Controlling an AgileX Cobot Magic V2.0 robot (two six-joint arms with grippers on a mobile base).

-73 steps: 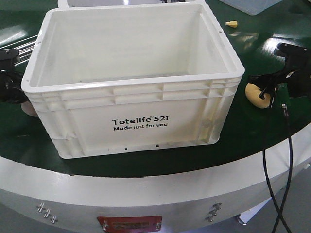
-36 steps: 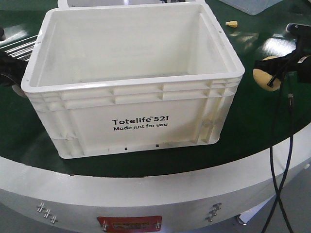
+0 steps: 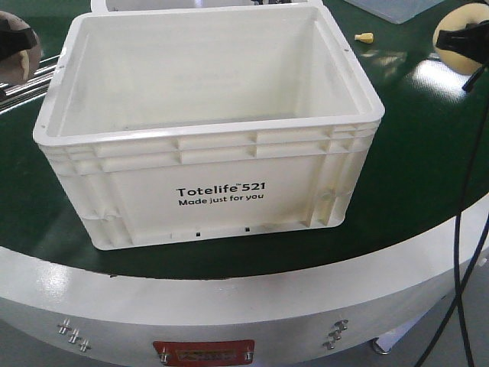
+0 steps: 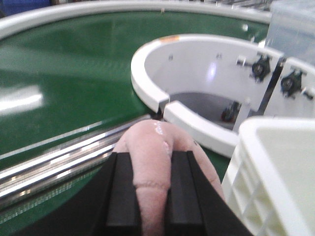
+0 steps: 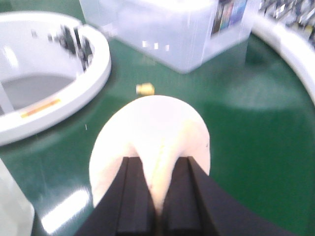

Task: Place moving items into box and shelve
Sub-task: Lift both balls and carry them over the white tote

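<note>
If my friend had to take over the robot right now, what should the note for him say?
Left gripper: shut on the pink soft item, to the left of the box.
Right gripper: shut on the cream round item, to the right of the box.
Done: both items are grabbed. Nothing shows inside the box.
Left: drop both into the box, then shelve it.
A small yellow piece lies on the green table behind the box.
</note>
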